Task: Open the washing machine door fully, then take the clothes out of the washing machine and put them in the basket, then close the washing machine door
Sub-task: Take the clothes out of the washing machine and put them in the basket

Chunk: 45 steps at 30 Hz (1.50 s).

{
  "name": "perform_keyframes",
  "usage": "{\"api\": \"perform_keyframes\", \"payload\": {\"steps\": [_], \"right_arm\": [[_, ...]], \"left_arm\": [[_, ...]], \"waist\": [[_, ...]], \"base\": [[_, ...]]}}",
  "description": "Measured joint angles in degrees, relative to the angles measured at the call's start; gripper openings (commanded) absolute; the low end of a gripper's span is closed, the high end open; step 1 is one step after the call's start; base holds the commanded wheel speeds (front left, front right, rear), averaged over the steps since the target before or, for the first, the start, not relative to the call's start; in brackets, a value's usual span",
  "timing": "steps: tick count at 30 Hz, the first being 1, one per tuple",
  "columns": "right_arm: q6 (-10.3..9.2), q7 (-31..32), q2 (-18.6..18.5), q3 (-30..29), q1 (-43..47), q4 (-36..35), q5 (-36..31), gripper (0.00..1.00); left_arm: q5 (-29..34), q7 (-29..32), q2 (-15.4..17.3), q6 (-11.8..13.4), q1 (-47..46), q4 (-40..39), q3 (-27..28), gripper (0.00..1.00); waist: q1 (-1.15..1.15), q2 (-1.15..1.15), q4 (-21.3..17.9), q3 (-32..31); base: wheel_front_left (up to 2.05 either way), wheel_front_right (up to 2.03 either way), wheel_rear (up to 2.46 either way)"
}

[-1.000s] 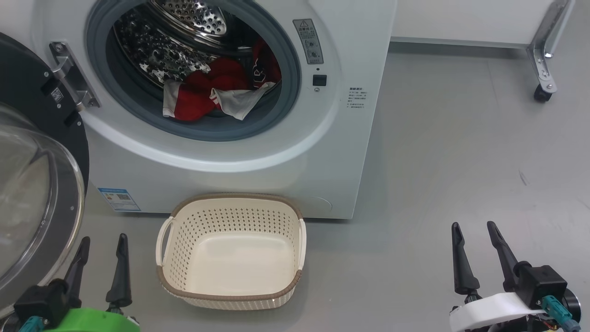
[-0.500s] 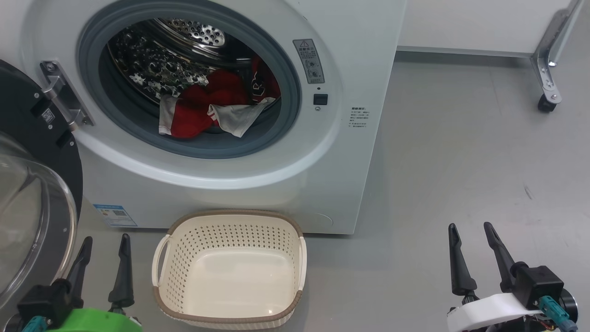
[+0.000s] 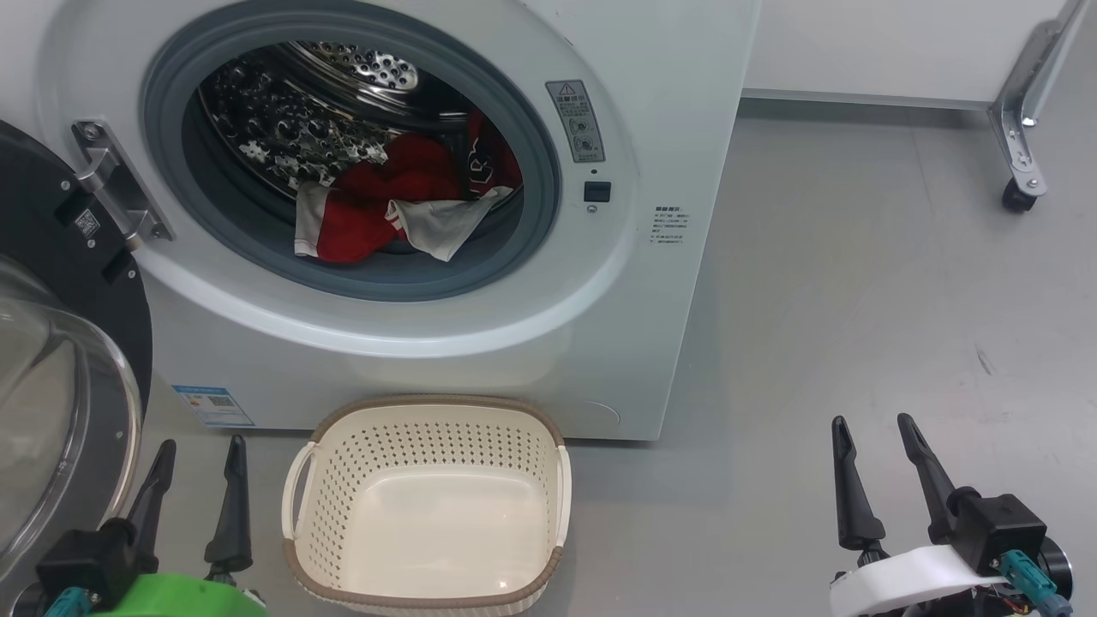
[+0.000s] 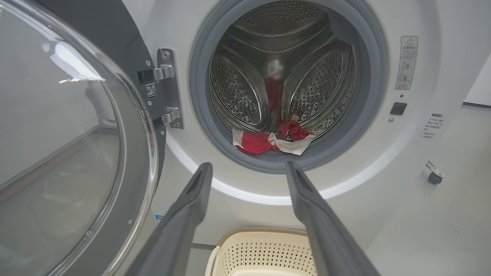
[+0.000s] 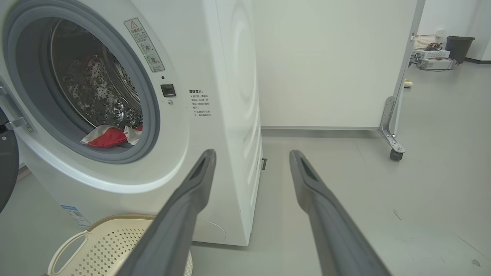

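So far, done with opening the washing machine door, swung out just left of the left gripper. Leaves the clothes to lift from the washing machine, ahead of wide, empty jaws on left and right gripper, into the empty basket between them, then closing.

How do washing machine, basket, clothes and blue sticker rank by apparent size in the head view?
1. washing machine, cut off by the frame
2. basket
3. clothes
4. blue sticker
The basket sits nearer the camera than the clothes, so that pair's true order is unsure.
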Motion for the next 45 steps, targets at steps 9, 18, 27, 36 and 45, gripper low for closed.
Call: {"api": "perform_keyframes", "payload": {"steps": [9, 18, 27, 36, 45], "right_arm": [[-0.07, 0.0, 0.0, 0.02, 0.0, -0.01, 0.04, 1.0], [-0.48, 0.0, 0.0, 0.15, -0.01, -0.03, 0.08, 1.0], [-0.48, 0.0, 0.0, 0.76, -0.03, -0.47, 0.08, 1.0], [-0.55, 0.0, -0.01, 2.48, -0.64, -1.79, -0.47, 1.0], [-1.62, 0.01, -0.03, 6.13, -2.09, -3.59, -2.68, 1.0]], "left_arm": [[0.09, 0.0, 0.0, 0.0, 0.03, 0.01, 0.0, 1.0], [0.09, 0.0, -0.01, 0.0, 0.03, 0.01, 0.0, 1.0], [0.08, 0.0, 0.0, 0.0, 0.04, -0.19, 0.1, 1.0], [-0.43, 0.0, 0.82, 0.0, -0.14, -0.93, 0.78, 1.0], [-2.74, 0.03, 5.45, 0.0, -4.7, -0.88, 1.34, 1.0]], "waist": [[0.0, 0.0, 0.02, 0.38], [0.0, 0.0, 0.03, 0.89], [0.0, 0.0, -0.11, 1.6], [0.0, 0.0, -0.92, 4.47], [0.0, 0.0, -3.46, 10.18]], "base": [[0.0, 0.0, 0.0], [0.0, 0.0, 0.0], [0.0, 0.0, 0.0], [0.0, 0.0, 0.0], [0.0, 0.0, 0.0]]}}
